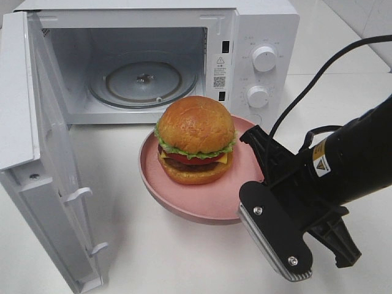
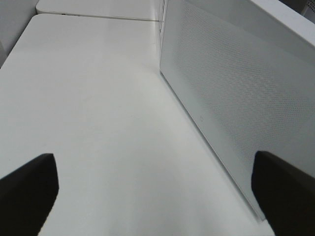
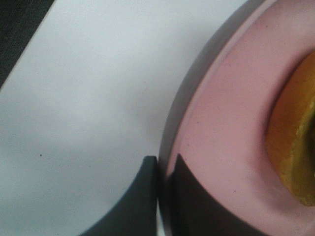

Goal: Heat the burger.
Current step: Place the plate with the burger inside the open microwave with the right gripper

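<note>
On pink plate (image 1: 202,199): burger (image 1: 196,139); right pincer (image 3: 161,169) clamped on rim; left pincer (image 2: 155,191) wide, empty; microwave (image 1: 263,24) open, glass turntable (image 1: 144,79) inside.

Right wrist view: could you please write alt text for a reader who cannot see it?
The right claw is closed on the rim of a pink plate, one dark finger on each side. The golden edge of the burger shows on the plate, and a white table lies beneath.

A warning-triangle sticker (image 1: 220,62) and a QR code (image 1: 218,81) sit on the microwave's (image 1: 269,24) front frame, a yellow hazard label (image 1: 320,161) marks the right arm (image 1: 358,150), and the dial markings are too small to read.
</note>
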You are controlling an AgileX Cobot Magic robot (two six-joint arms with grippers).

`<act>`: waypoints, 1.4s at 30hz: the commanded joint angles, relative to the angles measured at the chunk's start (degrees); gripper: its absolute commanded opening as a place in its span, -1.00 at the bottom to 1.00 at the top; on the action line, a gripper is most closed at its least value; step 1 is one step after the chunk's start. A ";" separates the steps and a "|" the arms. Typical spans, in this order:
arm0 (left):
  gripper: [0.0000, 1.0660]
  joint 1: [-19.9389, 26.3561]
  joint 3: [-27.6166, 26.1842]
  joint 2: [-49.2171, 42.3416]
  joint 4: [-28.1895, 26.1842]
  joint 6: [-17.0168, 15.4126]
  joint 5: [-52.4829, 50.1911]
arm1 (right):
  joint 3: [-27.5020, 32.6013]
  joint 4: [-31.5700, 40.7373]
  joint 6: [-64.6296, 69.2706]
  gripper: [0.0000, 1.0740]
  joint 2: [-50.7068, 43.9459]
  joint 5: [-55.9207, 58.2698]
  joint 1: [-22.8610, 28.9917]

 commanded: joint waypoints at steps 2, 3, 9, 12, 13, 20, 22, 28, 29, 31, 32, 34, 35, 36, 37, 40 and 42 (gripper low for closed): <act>0.88 -0.29 0.17 -0.80 -0.46 -0.11 -0.80 | -0.06 5.56 -6.07 -1.00 -0.34 -4.93 -1.55; 0.88 -0.29 0.17 -0.80 -0.46 -0.11 -0.80 | -0.06 3.78 -5.73 -1.00 -0.34 -4.93 -1.55; 0.88 -0.29 0.17 -0.80 -0.46 -0.11 -0.80 | -0.06 -2.75 0.11 -1.00 -0.34 -5.56 -1.55; 0.88 -0.29 0.17 -0.80 -0.46 -0.11 -0.80 | -0.06 -5.39 2.58 -1.00 -0.34 -6.42 -1.55; 0.88 -0.29 0.17 -0.80 -0.46 -0.11 -0.80 | -0.06 -6.42 3.61 -1.00 0.11 -6.36 -1.55; 0.88 -0.29 0.17 -0.80 -0.46 -0.11 -0.80 | -0.52 -7.22 5.90 -1.00 3.04 -7.62 -1.38; 0.88 -0.29 0.17 -0.80 -0.46 -0.11 -0.80 | -1.26 -7.22 6.59 -1.00 3.78 -7.68 -1.38; 0.88 -0.29 0.17 -0.80 -0.46 -0.11 -0.80 | -4.53 -7.22 7.62 -1.00 7.05 -7.51 -1.38; 0.88 -0.29 0.17 -0.80 -0.46 -0.11 -0.80 | -4.53 -7.22 7.62 -1.00 7.05 -7.51 -1.38; 0.88 -0.29 0.17 -0.80 -0.46 -0.11 -0.80 | -6.13 -7.22 8.31 -1.00 8.59 -7.51 -1.38; 0.88 -0.29 0.17 -0.80 -0.46 -0.11 -0.80 | -6.13 -7.22 8.31 -1.00 8.59 -7.51 -1.38; 0.88 -0.29 0.17 -0.80 -0.46 -0.11 -0.80 | -7.16 -7.45 8.88 -1.00 9.34 -7.51 -1.32; 0.88 -0.29 0.17 -0.80 -0.46 -0.11 -0.80 | -8.14 -8.82 9.68 -1.00 10.14 -7.51 -0.74; 0.88 -0.29 0.17 -0.80 -0.46 -0.11 -0.80 | -8.71 -9.85 10.08 -1.00 10.43 -7.62 -0.34; 0.88 -0.29 0.17 -0.80 -0.46 -0.11 -0.80 | -8.71 -9.85 10.08 -1.00 10.43 -7.62 -0.34; 0.88 -0.29 0.17 -0.80 -0.46 -0.11 -0.80 | -11.23 -13.18 13.64 -1.00 11.97 -7.68 0.69; 0.88 -0.29 0.17 -0.80 -0.46 -0.11 -0.80 | -12.09 -13.18 14.15 -1.00 12.55 -7.68 0.69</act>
